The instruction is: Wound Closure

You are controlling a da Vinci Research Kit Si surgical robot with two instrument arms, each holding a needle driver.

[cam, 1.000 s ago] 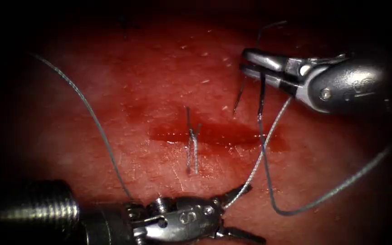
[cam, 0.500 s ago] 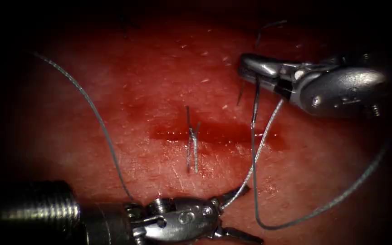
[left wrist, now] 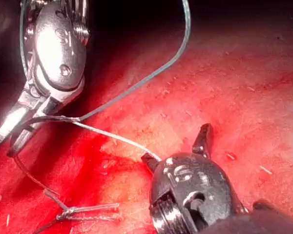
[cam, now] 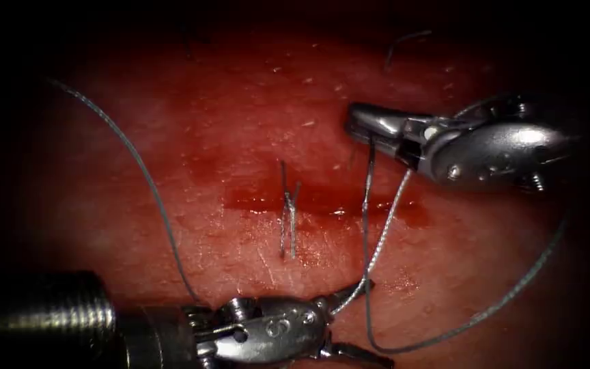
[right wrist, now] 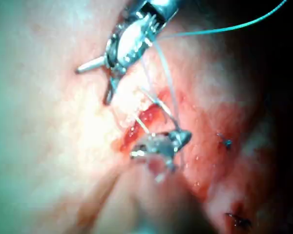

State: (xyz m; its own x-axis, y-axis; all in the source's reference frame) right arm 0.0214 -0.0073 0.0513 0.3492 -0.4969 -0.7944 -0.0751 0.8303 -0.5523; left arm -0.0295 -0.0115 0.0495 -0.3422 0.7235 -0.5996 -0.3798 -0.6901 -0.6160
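The cut (cam: 339, 201) runs across the tissue (cam: 227, 123), wet with red fluid, and one tied stitch (cam: 288, 222) crosses it. My right tool (cam: 351, 121) hovers just above the cut's right part, jaws shut on the needle (cam: 379, 249). From there one strand drops to my left tool (cam: 382, 322) below the cut and lies between its open jaws. A second strand hangs down in a wide loop (cam: 445, 335). In the left wrist view the thread (left wrist: 112, 136) runs from the right tool (left wrist: 5, 146) into the crotch of the left tool (left wrist: 175, 142).
A long strand (cam: 138, 171) arcs over the tissue left of the stitch and passes behind the left tool's wrist. A short cut end of thread (cam: 404, 39) lies on the far tissue. The tied stitch (left wrist: 88, 210) has two short tails.
My right tool has moved left and down toward the cut, still holding the needle. The hanging loop has swung left with it. The left tool has barely moved.
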